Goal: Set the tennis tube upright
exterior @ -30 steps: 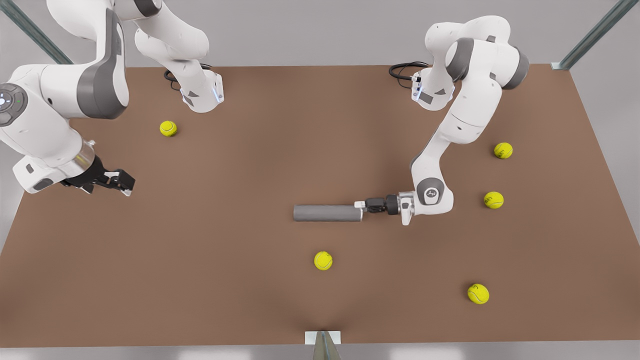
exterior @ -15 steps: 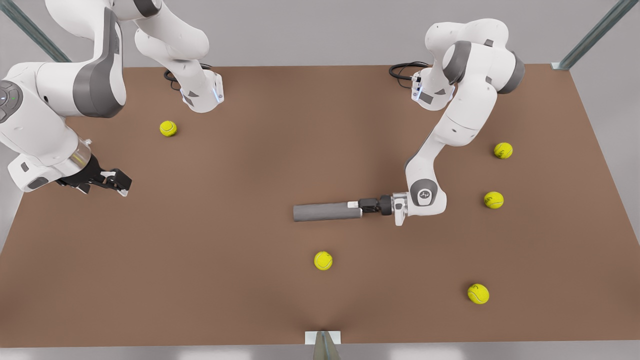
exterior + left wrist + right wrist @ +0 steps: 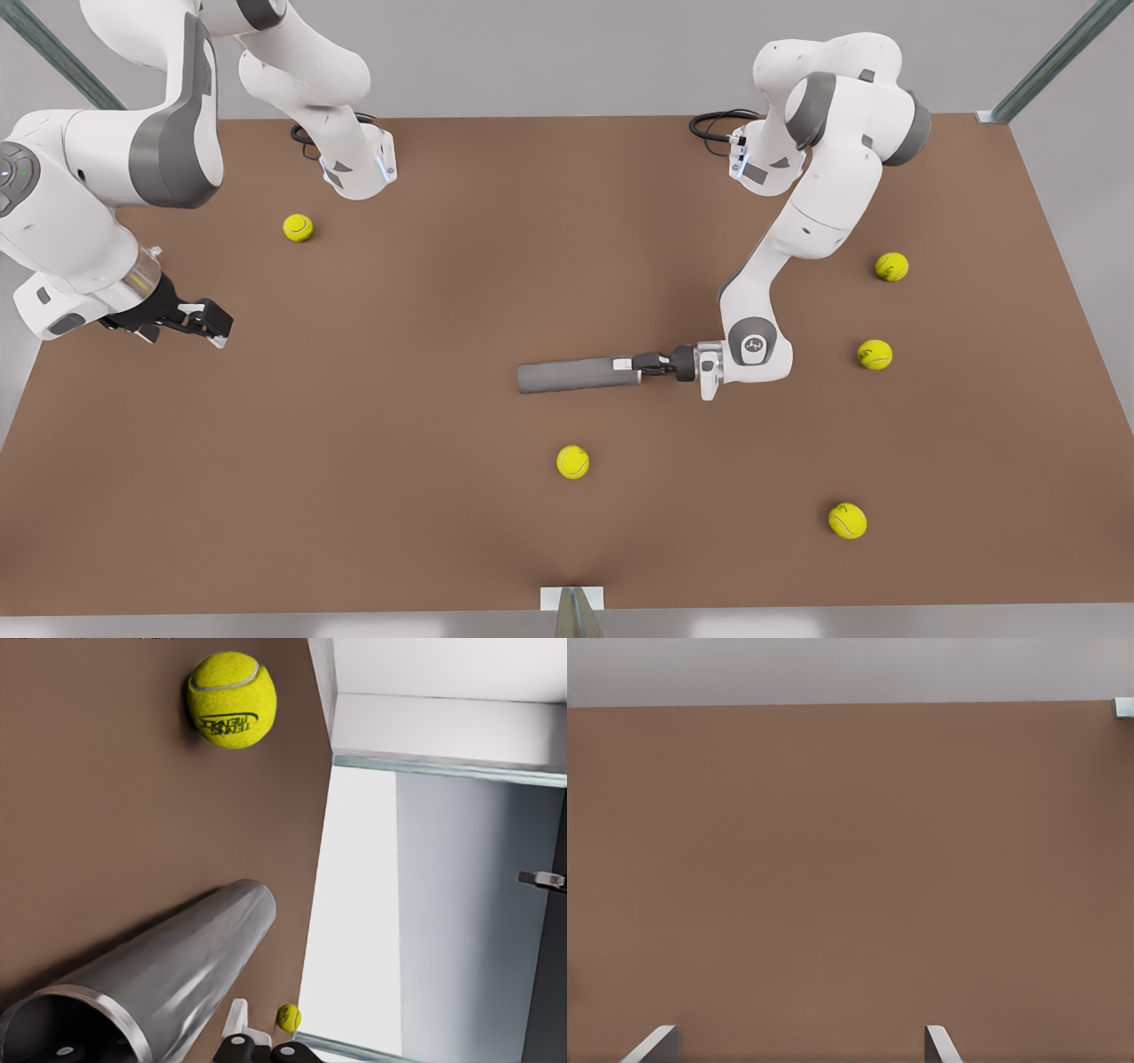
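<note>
Two pincers are mine. My left gripper (image 3: pixel 631 365) is the one at the tennis tube (image 3: pixel 576 375), on the front view's right side of the brown table (image 3: pixel 443 496). My right gripper (image 3: pixel 211 324) hangs over the table's edge on the front view's left, waiting, well apart from everything.

That grey tube lies on its side near the middle of the table, its length running across the front view, the end toward the front view's right tipped slightly higher. My left gripper reaches in level from the front view's right and meets that end. From my left wrist I see the open mouth of the tube (image 3: pixel 151 992) with its lighter rim (image 3: pixel 106 1014), and one finger (image 3: pixel 235 1025) of mine lies just outside the wall, while dark parts sit inside the mouth. So I take my left pincer to be clamped on the rim wall.

On my right gripper the two fingertips (image 3: pixel 654 1043) stand well apart over bare table.

Five tennis balls rest on the table. One ball (image 3: pixel 572 462) is near the tube on the camera's side, and my left wrist sees it (image 3: pixel 231 699) too. Three balls (image 3: pixel 874 354) lie toward the front view's right. One more ball (image 3: pixel 298 228) sits on the far left.
</note>
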Action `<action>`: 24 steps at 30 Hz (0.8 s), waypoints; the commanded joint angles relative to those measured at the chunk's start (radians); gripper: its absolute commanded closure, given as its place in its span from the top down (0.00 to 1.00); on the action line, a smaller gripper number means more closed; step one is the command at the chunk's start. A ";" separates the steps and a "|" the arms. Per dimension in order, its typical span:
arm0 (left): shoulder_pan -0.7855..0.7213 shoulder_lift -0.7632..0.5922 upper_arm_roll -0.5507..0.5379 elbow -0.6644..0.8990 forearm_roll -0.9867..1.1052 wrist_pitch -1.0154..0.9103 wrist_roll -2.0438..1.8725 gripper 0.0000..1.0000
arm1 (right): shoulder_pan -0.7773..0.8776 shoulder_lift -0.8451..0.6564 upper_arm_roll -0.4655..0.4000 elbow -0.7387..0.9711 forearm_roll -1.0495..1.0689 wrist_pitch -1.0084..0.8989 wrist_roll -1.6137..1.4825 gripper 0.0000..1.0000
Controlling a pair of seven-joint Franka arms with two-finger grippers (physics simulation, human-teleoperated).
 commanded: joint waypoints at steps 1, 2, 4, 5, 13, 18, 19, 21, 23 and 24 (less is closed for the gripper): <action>0.001 0.000 0.000 0.000 0.001 0.000 0.000 0.30 | 0.000 0.000 0.000 0.000 0.000 0.000 0.000 1.00; -0.001 0.000 0.000 0.002 0.001 0.001 0.002 0.30 | 0.000 0.000 0.000 0.000 0.000 0.000 0.000 1.00; -0.001 0.000 0.000 0.002 0.001 0.001 0.003 0.29 | 0.000 0.000 0.000 0.000 0.000 0.000 0.000 1.00; 0.001 -0.002 0.000 0.002 0.001 0.001 0.005 0.28 | 0.000 0.000 0.000 0.000 0.000 0.000 0.000 1.00; 0.001 -0.017 0.000 -0.006 0.003 0.000 0.008 0.22 | 0.000 0.000 0.000 0.000 0.000 0.000 0.000 1.00; 0.001 -0.017 0.000 -0.006 0.003 0.000 0.006 0.21 | 0.000 0.000 0.000 0.000 0.000 0.000 0.000 1.00; 0.001 -0.018 0.000 -0.006 0.003 0.000 0.005 0.21 | 0.000 0.000 0.000 0.000 0.000 0.000 0.000 1.00; 0.001 -0.023 0.000 -0.006 0.003 0.000 0.003 0.21 | 0.000 0.000 0.000 0.000 0.000 0.000 0.000 1.00; 0.001 -0.034 0.002 -0.009 0.003 0.000 0.003 0.21 | 0.000 0.000 -0.001 0.000 0.000 0.000 0.000 1.00; -0.001 -0.040 0.002 -0.014 0.003 -0.002 0.003 0.21 | -0.001 0.000 0.000 0.000 0.000 0.000 0.000 1.00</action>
